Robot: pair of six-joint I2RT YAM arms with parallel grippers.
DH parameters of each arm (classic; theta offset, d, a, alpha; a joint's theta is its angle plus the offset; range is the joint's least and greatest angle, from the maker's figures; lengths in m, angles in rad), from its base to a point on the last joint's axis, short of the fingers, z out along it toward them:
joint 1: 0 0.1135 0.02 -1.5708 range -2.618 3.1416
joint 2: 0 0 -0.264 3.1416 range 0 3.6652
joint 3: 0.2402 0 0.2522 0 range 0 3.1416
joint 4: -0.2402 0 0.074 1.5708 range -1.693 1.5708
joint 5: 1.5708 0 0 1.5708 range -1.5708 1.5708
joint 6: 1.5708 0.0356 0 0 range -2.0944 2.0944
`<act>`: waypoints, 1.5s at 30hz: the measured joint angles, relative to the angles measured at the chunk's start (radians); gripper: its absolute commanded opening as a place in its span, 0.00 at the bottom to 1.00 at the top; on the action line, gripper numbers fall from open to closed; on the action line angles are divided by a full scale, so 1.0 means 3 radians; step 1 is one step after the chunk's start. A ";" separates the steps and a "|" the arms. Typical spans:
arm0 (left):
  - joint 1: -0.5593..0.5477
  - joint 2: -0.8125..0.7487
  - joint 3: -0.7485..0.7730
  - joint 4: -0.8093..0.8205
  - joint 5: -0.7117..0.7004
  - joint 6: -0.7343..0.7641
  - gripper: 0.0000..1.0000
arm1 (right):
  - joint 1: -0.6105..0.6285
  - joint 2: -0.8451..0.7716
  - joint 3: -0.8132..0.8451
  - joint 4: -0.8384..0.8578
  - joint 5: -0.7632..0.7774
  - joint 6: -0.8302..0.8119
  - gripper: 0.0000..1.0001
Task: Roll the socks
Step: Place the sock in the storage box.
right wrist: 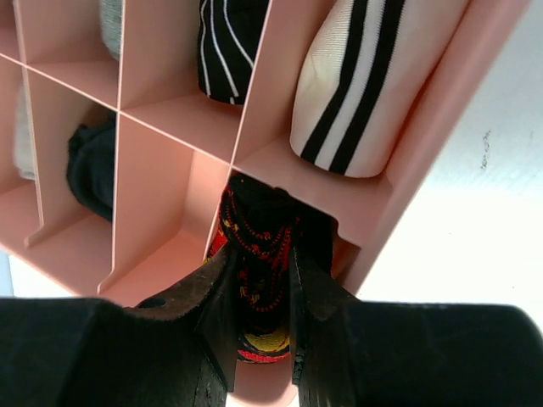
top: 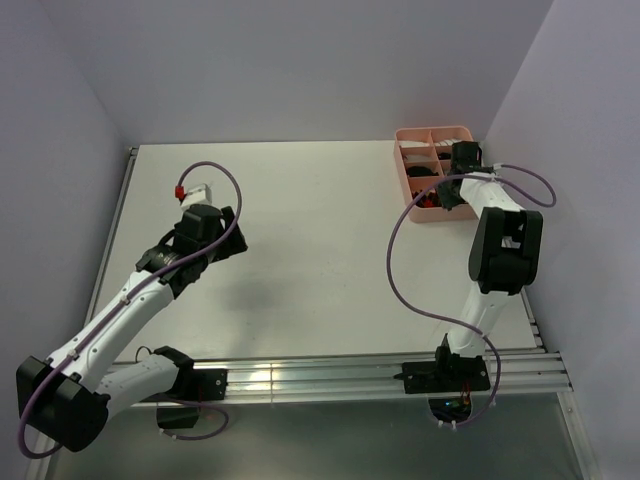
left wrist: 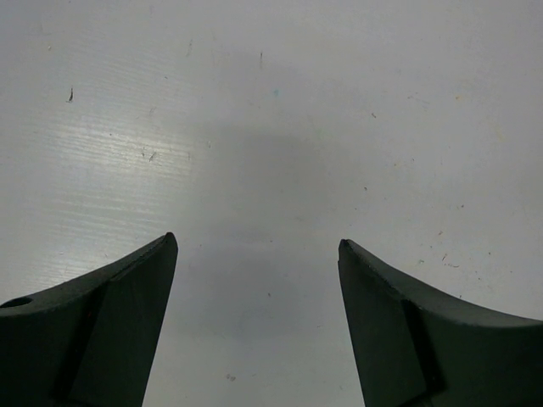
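Observation:
The black sock with red and yellow argyle diamonds [right wrist: 254,222] is rolled up, and its end sits in the nearest left compartment of the pink tray [right wrist: 170,144]. My right gripper [right wrist: 261,254] is shut on this sock, one finger on each side. The white sock with black stripes [right wrist: 373,76] lies rolled in the compartment to its right. The black sock with thin white stripes [right wrist: 225,47] fills the compartment behind the white sock. In the top view the right gripper [top: 440,197] hangs over the tray's near end [top: 432,133]. My left gripper [left wrist: 257,246] is open above bare table, at mid-left [top: 205,225].
Another dark bundle [right wrist: 89,165] and grey fabric [right wrist: 110,25] lie in the tray's left compartments. The tray stands at the table's back right corner against the right wall. White walls close the table on the left, back and right.

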 measured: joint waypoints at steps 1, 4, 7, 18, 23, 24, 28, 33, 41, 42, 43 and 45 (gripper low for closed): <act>0.0000 0.0006 0.0000 0.0000 0.0000 0.0000 0.82 | -0.0001 0.0047 0.0058 -0.0043 -0.0005 -0.0008 0.07; 0.0000 0.0032 0.0001 0.0000 0.0000 0.0000 0.82 | -0.0001 0.0198 0.0268 -0.0196 -0.0029 -0.0046 0.18; 0.0000 0.0050 0.0014 -0.0003 0.0000 0.0000 0.82 | -0.0003 0.0309 0.0434 -0.0290 -0.0058 -0.0067 0.42; 0.0000 0.0060 0.0065 0.0019 -0.0010 0.0003 0.82 | -0.0008 0.0404 0.0776 -0.0608 -0.0093 -0.0094 0.59; 0.0000 0.0083 0.0065 0.0052 -0.0010 0.0015 0.82 | -0.0008 0.0432 0.0909 -0.0823 -0.0086 -0.0116 0.59; 0.0000 0.0089 0.0065 0.0056 -0.0009 0.0020 0.82 | -0.0008 0.0432 0.0924 -0.0846 -0.0085 -0.0122 0.59; 0.0000 0.0097 0.0065 0.0111 -0.0009 0.0053 0.81 | -0.0008 0.0432 0.0961 -0.0909 -0.0085 -0.0144 0.63; 0.0000 0.0097 0.0065 0.0170 -0.0009 0.0100 0.82 | -0.0008 0.0425 0.1007 -0.1008 -0.0078 -0.0172 0.63; 0.0000 0.0109 0.0065 0.0178 -0.0008 0.0148 0.82 | -0.0008 0.0256 0.1091 -0.1123 -0.0050 -0.0239 0.50; 0.0000 0.0118 0.0065 0.0179 -0.0008 0.0149 0.82 | -0.0008 0.0237 0.1092 -0.1120 -0.0050 -0.0245 0.47; 0.0000 0.0132 0.0065 0.0182 -0.0008 0.0150 0.81 | -0.0008 0.0216 0.1091 -0.1118 -0.0052 -0.0245 0.45; 0.0000 0.0169 0.0065 0.0182 -0.0009 0.0150 0.82 | -0.0008 0.0202 0.1091 -0.1096 -0.0058 -0.0245 0.40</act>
